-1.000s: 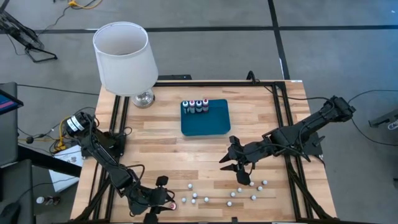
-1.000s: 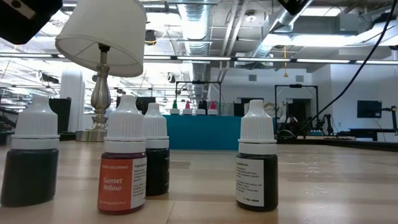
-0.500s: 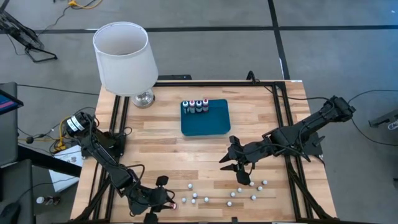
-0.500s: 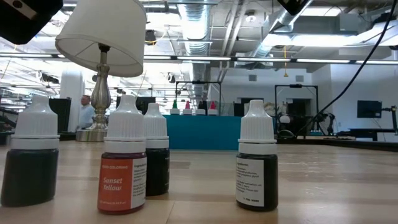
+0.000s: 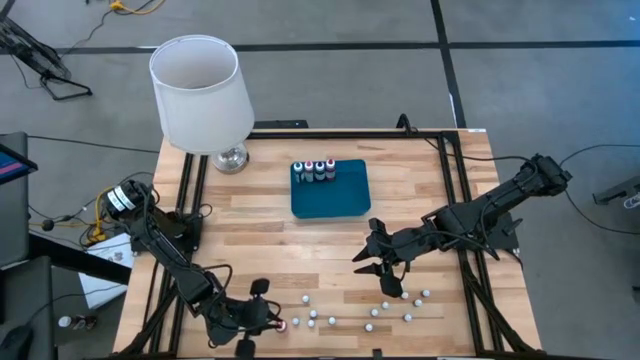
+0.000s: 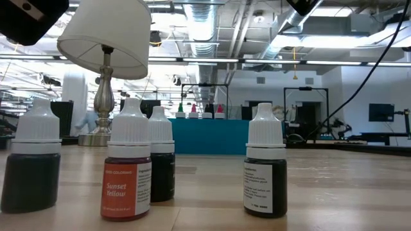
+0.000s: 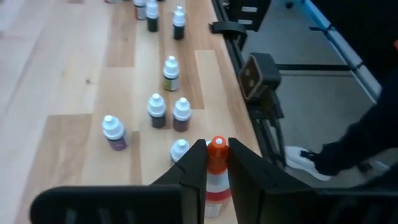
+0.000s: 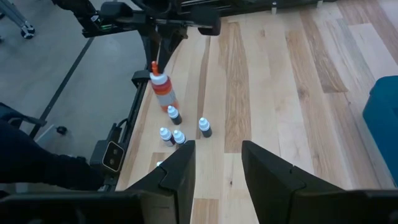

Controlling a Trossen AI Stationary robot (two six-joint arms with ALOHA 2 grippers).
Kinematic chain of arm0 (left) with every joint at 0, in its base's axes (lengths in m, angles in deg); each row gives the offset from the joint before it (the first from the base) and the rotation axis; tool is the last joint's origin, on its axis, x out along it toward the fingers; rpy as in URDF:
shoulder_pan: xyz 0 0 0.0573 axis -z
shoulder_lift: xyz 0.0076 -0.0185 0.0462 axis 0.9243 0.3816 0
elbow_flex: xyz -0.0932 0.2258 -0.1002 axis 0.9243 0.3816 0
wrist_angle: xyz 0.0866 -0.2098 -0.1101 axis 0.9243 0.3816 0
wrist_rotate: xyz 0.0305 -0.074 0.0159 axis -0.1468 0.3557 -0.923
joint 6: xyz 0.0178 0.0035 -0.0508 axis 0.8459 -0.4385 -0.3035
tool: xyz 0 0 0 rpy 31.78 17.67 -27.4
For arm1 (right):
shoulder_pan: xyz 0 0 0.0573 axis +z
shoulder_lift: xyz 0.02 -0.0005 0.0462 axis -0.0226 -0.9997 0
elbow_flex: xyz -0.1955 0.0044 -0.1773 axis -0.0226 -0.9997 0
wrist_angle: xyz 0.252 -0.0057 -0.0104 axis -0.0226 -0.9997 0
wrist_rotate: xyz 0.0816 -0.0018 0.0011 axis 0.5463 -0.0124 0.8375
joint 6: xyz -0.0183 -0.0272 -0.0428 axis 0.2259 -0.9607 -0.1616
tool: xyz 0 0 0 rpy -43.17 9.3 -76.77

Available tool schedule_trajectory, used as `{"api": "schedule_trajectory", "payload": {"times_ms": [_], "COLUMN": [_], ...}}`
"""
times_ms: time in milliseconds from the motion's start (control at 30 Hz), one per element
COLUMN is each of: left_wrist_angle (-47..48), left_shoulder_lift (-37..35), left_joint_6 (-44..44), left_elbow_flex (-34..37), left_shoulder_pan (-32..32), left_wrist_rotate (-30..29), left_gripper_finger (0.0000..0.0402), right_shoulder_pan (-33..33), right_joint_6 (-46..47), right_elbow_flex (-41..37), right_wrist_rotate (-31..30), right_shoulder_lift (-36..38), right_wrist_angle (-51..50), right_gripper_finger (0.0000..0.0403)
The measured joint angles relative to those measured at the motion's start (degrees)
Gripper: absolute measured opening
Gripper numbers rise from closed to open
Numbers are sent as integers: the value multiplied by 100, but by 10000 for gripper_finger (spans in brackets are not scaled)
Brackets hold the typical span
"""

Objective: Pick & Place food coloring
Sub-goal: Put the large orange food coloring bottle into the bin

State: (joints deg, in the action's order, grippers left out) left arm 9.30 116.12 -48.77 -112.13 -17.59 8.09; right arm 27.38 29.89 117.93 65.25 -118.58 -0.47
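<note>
Two claws: left claw (image 7: 216, 163) grasping an orange-capped food coloring bottle (image 7: 216, 176) (near tabletop (image 5: 260, 250) edge); right claw (image 8: 217, 162) released, hovering.

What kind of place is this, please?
Probably a robotics lab: a wooden table in a black metal frame, exposed ceiling pipes, and more framed rigs in the room behind.

Floor: grey concrete floor (image 5: 350, 80) crossed by dark seam lines.
Table: pale wooden plank table top (image 5: 270, 240) edged by a black metal frame (image 5: 185, 190).
Lamp: white-shaded table lamp (image 5: 200, 95) on a silvery base.
Ceiling: exposed pipes and ducts (image 6: 225, 32), bright strip lights.
</note>
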Motion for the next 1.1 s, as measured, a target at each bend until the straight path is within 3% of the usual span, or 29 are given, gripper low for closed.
{"api": "schedule_trajectory", "payload": {"times_ms": [233, 633, 833, 1100], "left_wrist_angle": [322, 2249, 2377, 2274], "left_shoulder_lift": [-60, -660, -686, -688], "left_joint_6": [-247, -1165, -723, -2], "left_elbow_flex": [1, 1, 1, -1], "left_shoulder_pan": [0, -152, -723, -1963], "left_wrist_rotate": [-490, -1222, -1213, -657], "left_gripper_finger": [35, 33, 34, 37], "right_shoulder_pan": [0, 1, -29, -119], "right_joint_6": [0, 34, 50, 155], "right_elbow_flex": [0, 0, 0, 0], "right_wrist_rotate": [-2, -2, -2, -9], "right_shoulder_lift": [0, 0, -2, -2], "right_wrist_angle": [-1, -4, 26, 37], "right_gripper_finger": [120, 120, 120, 120]}}
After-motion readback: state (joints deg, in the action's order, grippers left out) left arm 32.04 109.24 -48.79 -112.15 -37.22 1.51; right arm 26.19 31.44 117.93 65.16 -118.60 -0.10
